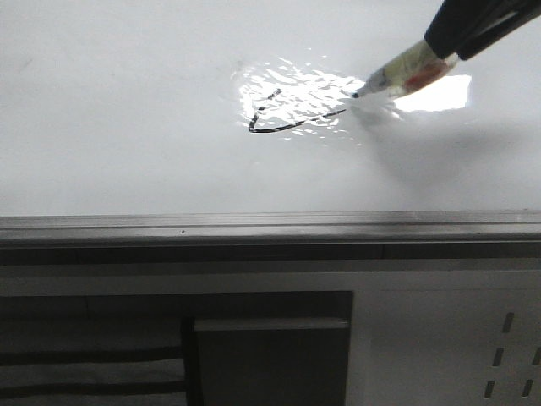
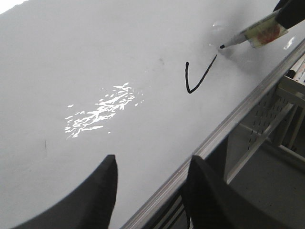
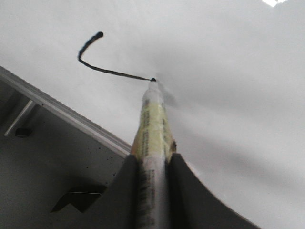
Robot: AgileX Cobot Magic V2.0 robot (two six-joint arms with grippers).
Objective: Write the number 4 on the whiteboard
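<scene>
The right gripper is clamped tight on a marker, and the black tip is lifted just off the whiteboard, a little past the end of the line it has drawn. The number 4 is only partly there: a short slanted stroke, a sharp corner, and a crossbar that runs toward the tip. It sits in the middle of the board, in the bright glare. To do this step well, I think the pen should press softly and move in a straight, steady way, then lift off cleanly before the long downstroke. The board is smooth, shiny and white, so ink could smear if anything drags over it. Its edge is a grey metal frame. The marker is thin and round with a yellowish label. The left gripper hangs over the board with its dark curved fingers apart, holding nothing.
</scene>
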